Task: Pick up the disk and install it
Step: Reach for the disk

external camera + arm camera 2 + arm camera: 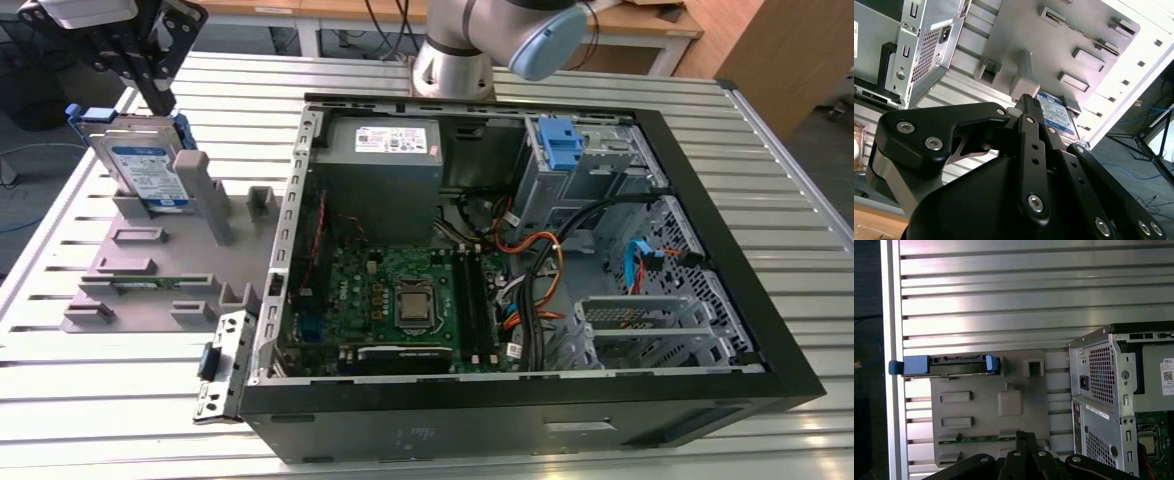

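A table [107, 440] of silvery slats carries an open computer case [787, 370] lying on its side, its board and cables exposed, and a grey fixture [134, 270] just beside it on the exterior view's left. Wooden furniture [787, 50] stands behind the table. The disk [144, 165] stands on edge in a slot at the far end of the fixture, label facing out and blue rails along its edges (in the first wrist view it appears edge-on [954, 365]). The arm [461, 40] rises from behind the case and reaches over toward the exterior view's upper left. Its gripper [160, 100] points down above the fixture, close over the disk's top edge but apart from it. In both wrist views the fingers [1029, 120] look drawn together with nothing between them.
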`<state>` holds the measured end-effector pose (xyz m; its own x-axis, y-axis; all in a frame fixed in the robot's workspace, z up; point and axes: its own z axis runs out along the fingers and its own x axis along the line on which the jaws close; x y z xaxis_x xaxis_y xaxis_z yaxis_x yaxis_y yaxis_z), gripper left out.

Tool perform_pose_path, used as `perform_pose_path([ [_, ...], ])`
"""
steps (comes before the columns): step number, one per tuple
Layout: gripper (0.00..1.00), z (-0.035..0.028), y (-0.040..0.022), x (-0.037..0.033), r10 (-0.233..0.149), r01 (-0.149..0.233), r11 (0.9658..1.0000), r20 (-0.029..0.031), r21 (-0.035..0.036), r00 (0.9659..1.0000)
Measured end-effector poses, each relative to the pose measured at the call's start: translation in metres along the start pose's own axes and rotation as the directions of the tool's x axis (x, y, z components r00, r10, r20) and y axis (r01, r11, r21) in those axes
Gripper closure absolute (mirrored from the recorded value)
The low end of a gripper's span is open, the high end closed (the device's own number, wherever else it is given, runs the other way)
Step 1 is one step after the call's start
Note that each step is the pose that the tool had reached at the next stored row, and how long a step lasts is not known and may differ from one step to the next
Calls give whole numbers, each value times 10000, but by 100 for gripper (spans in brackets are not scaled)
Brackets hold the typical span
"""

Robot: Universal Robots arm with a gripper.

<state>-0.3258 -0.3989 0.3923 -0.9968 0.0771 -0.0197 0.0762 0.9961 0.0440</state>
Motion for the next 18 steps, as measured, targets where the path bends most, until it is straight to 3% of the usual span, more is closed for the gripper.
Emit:
perform_pose_path([
  [11, 89, 27, 2, 110, 3, -3, 10000, 0, 0, 10000],
  [18, 89, 28, 2, 121, 3, -3, 10000, 0, 0, 10000],
])
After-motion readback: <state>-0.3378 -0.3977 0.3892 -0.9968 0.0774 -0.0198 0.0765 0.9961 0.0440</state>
